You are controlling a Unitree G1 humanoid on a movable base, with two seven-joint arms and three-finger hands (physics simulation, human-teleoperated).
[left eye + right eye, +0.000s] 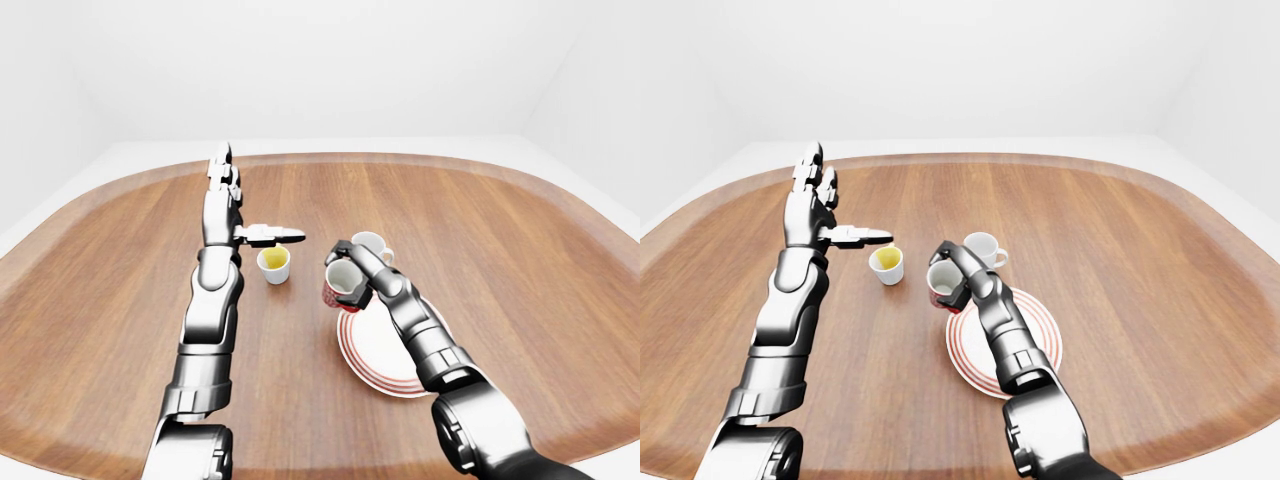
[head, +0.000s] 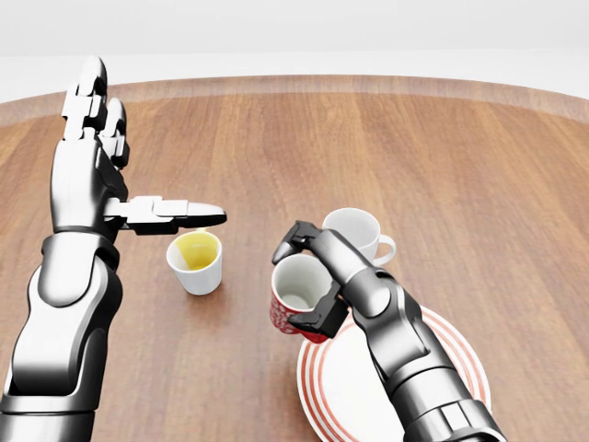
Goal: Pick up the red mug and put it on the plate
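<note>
Head view: the right hand (image 2: 313,281) has its fingers clamped around the red mug (image 2: 296,302), held just at the upper left rim of the striped plate (image 2: 460,368). A white mug (image 2: 354,232) stands just behind it, a yellow-lined cup (image 2: 195,261) to the left. The left hand (image 2: 97,175) is spread open above that cup.

Left-eye view: everything sits on a wooden table (image 1: 520,250).

Right-eye view: nothing further shows.

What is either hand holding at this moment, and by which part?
The right hand holds the red mug, fingers wrapped round its body and rim beside the plate. The left hand is open and holds nothing.
</note>
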